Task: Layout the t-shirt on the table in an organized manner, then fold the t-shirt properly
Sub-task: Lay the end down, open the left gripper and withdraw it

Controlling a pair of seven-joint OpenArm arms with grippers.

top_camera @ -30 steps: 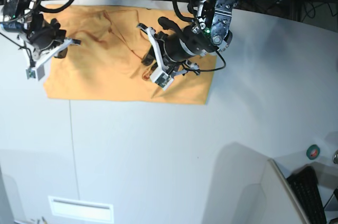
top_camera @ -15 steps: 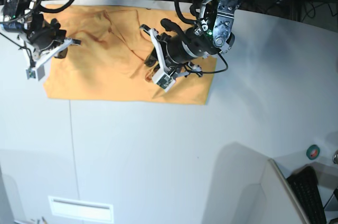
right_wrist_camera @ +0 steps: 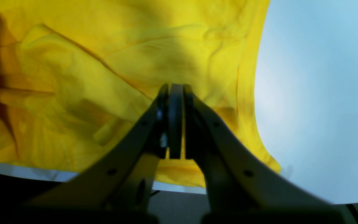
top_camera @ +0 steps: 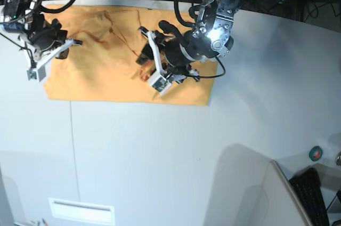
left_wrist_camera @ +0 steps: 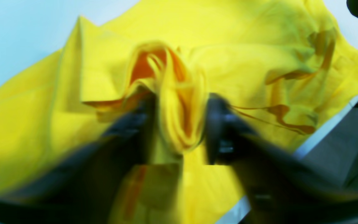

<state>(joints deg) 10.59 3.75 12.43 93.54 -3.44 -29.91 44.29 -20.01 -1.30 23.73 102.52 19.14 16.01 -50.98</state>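
The orange-yellow t-shirt (top_camera: 101, 74) lies spread at the far left of the table (top_camera: 160, 151), with creases running through its middle. My left gripper (top_camera: 144, 67) hovers over the shirt's right half. In the left wrist view its jaws (left_wrist_camera: 180, 124) stand apart, and a bunched fold of the t-shirt (left_wrist_camera: 179, 102) rises between the blurred fingers. My right gripper (top_camera: 72, 42) is at the shirt's left edge. Its pads (right_wrist_camera: 176, 93) are shut together low over the flat t-shirt (right_wrist_camera: 104, 62), with no cloth visibly pinched.
A thin dark seam (top_camera: 72, 140) runs down the table's left part. At the lower right stand a grey panel (top_camera: 266, 194), a black keyboard (top_camera: 314, 196) and a small green and red disc (top_camera: 316, 153). Cables hang behind the table's far edge.
My left gripper's jaws have opened and the arm has shifted slightly left over the shirt. The right arm has not moved.
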